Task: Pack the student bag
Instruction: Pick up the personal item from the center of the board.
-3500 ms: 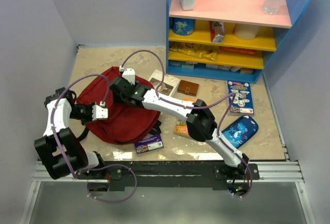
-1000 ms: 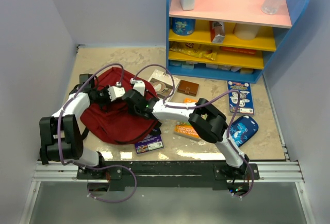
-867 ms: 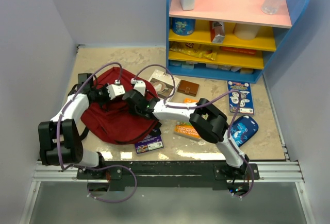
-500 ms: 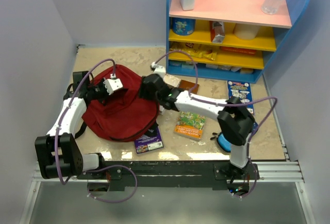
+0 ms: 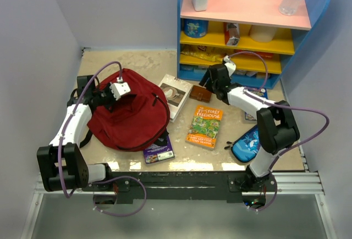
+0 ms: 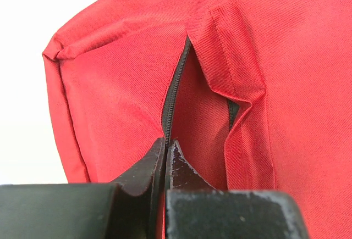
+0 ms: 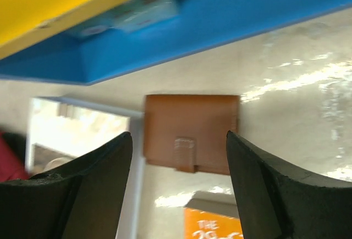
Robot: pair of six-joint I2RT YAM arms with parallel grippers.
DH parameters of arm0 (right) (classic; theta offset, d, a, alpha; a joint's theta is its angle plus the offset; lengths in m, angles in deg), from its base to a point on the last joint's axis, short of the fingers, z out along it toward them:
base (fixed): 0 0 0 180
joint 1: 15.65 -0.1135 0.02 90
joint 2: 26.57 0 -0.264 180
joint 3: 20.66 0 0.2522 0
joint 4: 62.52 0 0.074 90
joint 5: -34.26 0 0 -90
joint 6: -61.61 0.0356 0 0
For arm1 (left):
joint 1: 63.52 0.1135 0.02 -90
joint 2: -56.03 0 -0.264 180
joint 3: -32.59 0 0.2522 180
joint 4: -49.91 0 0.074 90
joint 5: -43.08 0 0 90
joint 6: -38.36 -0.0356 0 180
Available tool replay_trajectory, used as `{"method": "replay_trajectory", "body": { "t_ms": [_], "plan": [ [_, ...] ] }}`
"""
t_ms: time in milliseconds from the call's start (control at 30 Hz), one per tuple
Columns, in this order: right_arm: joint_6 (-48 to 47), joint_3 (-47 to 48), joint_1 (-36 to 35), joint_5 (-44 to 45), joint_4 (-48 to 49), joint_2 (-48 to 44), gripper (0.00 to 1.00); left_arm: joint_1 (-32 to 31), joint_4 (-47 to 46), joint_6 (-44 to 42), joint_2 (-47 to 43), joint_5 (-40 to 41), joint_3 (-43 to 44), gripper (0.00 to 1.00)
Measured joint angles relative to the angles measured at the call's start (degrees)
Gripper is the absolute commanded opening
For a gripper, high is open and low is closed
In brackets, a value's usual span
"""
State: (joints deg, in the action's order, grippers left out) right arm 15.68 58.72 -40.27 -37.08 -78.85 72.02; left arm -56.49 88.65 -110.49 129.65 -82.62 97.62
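Pinches the student bag (image 5: 129, 115), lying left on the table (image 5: 137, 66), at its zipper (image 6: 171, 85) edge with the clenched left gripper (image 6: 165, 156). Hovers the spread right gripper (image 7: 179, 140) over the brown wallet (image 7: 192, 123) by the shelf (image 7: 220, 24). Probably calls next for lowering and closing. Cannot see inside the bag.

The student bag (image 5: 129, 118) is dark red, and its zip (image 6: 173, 93) is black. The shelf (image 5: 180, 24) is blue outside, with yellow boards and a pink one on top. The wallet (image 7: 190, 132) is brown. The big book (image 5: 204, 126) is orange and green. The small book (image 5: 159, 152) is purple. The pouch (image 5: 246, 144) is blue. The desk (image 5: 143, 63) is sandy with pale patches.
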Motion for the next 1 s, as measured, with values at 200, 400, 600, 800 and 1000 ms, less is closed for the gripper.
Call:
{"method": "replay_trajectory", "body": {
  "t_ms": [200,400,600,800,1000],
  "plan": [
    [-0.3,-1.4,2.6,-0.2,0.3,3.6,0.71,0.0,0.4,0.0,0.0,-0.2,0.0,0.00],
    [0.2,-3.1,3.0,-1.0,1.7,8.2,0.69,0.0,0.9,-0.2,0.0,-0.7,0.0,0.00],
    [1.1,-4.3,3.4,-1.7,5.1,8.8,0.62,0.0,1.5,-0.5,0.0,-1.2,0.2,0.00],
    [2.6,-6.1,3.7,-3.5,8.9,9.0,0.27,0.0,1.7,-0.7,0.0,-1.4,0.2,0.00],
    [4.4,-8.6,3.8,-4.4,12.2,8.5,0.04,0.0,2.2,-0.7,0.0,-1.5,0.3,0.00]
  ]
}}
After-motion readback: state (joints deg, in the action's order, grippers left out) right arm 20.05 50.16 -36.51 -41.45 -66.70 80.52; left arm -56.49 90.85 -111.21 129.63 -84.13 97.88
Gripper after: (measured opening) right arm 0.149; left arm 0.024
